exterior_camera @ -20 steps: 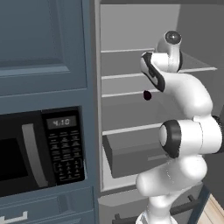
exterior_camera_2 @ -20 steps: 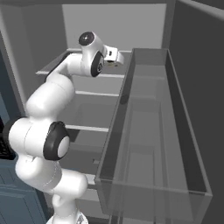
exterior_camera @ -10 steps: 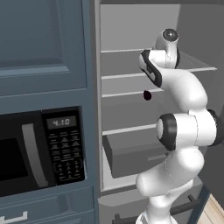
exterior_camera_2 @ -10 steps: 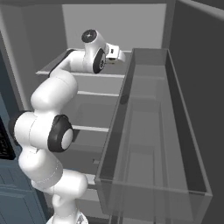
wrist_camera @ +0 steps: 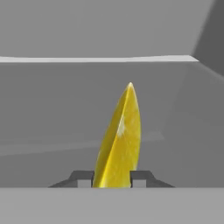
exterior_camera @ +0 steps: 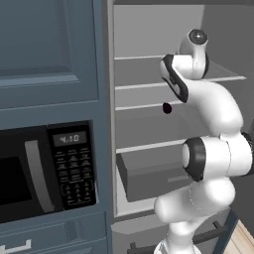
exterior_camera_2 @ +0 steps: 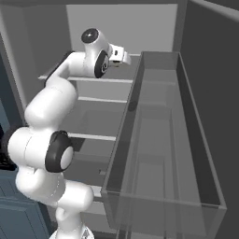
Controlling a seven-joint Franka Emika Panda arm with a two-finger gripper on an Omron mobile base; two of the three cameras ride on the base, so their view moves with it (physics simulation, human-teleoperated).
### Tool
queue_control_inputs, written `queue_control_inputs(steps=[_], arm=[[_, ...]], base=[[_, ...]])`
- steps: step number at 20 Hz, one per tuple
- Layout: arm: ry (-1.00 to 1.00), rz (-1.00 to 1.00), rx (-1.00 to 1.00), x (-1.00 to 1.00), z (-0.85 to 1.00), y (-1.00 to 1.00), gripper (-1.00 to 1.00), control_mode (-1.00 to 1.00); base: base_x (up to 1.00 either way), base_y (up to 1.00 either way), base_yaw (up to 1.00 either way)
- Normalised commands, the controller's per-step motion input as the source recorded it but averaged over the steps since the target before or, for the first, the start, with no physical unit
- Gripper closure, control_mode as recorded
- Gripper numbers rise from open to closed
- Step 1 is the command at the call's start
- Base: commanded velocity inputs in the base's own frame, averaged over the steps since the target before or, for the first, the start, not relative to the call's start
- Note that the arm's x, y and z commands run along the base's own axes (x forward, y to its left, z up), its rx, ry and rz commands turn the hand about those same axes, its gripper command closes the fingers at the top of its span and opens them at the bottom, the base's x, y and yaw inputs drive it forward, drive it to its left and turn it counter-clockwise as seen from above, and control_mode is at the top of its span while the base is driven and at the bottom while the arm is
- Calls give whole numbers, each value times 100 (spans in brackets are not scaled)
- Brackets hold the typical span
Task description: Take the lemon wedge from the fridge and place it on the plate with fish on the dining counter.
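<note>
Gripper [wrist_camera: 113,178]: two dark tips at 6 o'clock in the hand view, set close on either flank of the wedge [wrist_camera: 119,140]; judged clamped on it, though actual contact is hard to confirm at the tips.

Wedge: bright yellow, narrow, standing on edge, point toward 12 o'clock, base between the tips. Grey shelf surface and a pale shelf edge lie beyond it.

Arm [exterior_camera: 213,119]: reaches up into the open fridge [exterior_camera: 149,30]; wrist at the upper shelf level. In the right base view the hand end [exterior_camera_2: 119,55] sits at 12 o'clock, just beside the top corner of the door bin [exterior_camera_2: 158,140].

Other contents: small dark red fruit [exterior_camera: 167,107] on a middle shelf, at 9 o'clock from the arm's upper link; grey drawer [exterior_camera: 149,171] below. Microwave [exterior_camera: 44,171] in the cabinet at 8 o'clock.

Step in hand, as judged: lifting the wedge within the fridge.

Handling advice:
- Keep the squeeze steady; a thin, slick piece held low at its base may pivot or slip.
- Withdraw straight back along the shelf, level, before any turn.
- Mind the bin corner near the hand, and the shelf edge below.
- Move slowly; avoid wrist rolls until clear of the fridge.
</note>
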Motion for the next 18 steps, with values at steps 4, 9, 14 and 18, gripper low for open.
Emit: queue_control_inputs(steps=[4,9,14,18], arm=[[-18,0,0,-100,65,42,100,-100],[-8,0,0,-100,31,30,100,-100],[0,0,0,-100,-17,21,100,-100],[-2,-1,0,-100,-41,27,100,-100]], base=[[0,0,0],[0,0,0],[0,0,0],[0,0,0]])
